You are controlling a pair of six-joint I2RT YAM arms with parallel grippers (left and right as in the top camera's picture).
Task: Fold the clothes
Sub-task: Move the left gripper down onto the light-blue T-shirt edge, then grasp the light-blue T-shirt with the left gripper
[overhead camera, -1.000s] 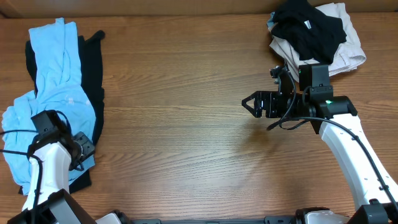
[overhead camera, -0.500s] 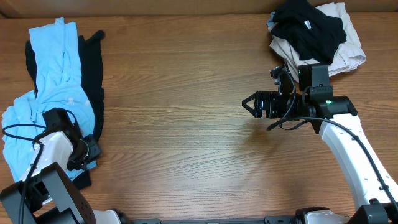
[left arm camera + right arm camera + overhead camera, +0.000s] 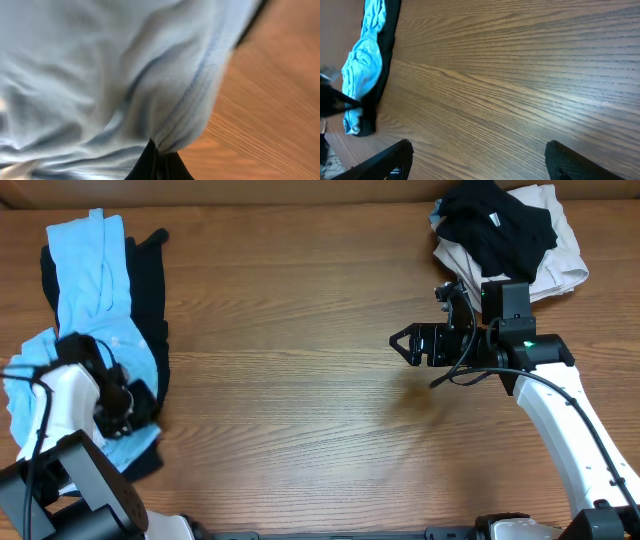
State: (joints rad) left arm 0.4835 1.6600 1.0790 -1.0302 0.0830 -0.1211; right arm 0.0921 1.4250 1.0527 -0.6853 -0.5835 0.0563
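- At the left edge of the tabletop (image 3: 300,410), the light blue T-shirt (image 3: 95,285) lies crumpled in a long strip that runs from the far edge toward the near side.
- The black shirt (image 3: 152,305) lies under it, showing as a dark band along the T-shirt's right side and a little along its left side at the far end.
- The left fingers (image 3: 147,167) are closed on a pinched fold of the light blue T-shirt, close to a stitched hem, at the garment's near right part.
- In the left wrist view the blue cloth fills most of the picture, with bare wood to the right of it.
- The right fingers (image 3: 387,160) stand wide apart and grip nothing. They point left over bare wood in the right half of the tabletop, well apart from both shirts.
- A bundle of beige and black garments (image 3: 510,230) sits in the far right corner, just behind the right arm's wrist.
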